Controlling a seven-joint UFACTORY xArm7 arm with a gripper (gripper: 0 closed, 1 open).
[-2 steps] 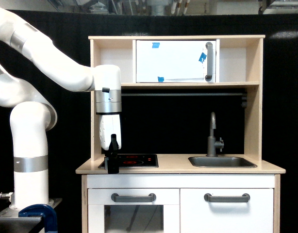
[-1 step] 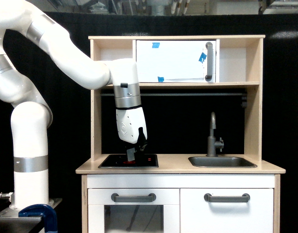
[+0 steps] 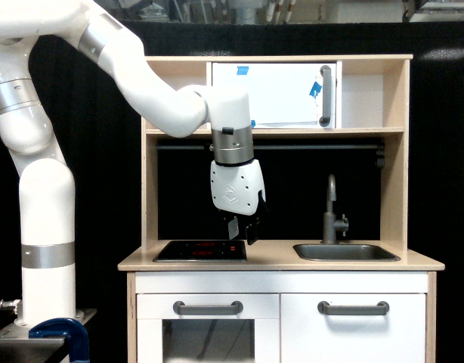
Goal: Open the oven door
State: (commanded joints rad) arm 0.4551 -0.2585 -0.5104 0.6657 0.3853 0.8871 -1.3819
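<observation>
A white robot arm's gripper [image 3: 242,229], fingers wide open and empty, hangs above the stovetop [image 3: 200,250], well below the closed oven door [image 3: 273,94] on the upper shelf; that door looks light and rigid, best pulled by its vertical grey handle [image 3: 325,96].

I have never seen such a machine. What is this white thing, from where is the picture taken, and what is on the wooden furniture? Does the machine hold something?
The white thing is a robot arm. At its end is a gripper, a small hand with two fingers. The picture comes from a camera that stands off the arm and looks at the front of a toy kitchen.

The worktop carries a black hob and a sink with a grey tap. Above sits the oven door, a white panel with a grey vertical handle and bits of blue tape. It looks shut.

The gripper hangs over the hob's edge, pointing down. It seems to hold nothing, and its fingers are open.
</observation>
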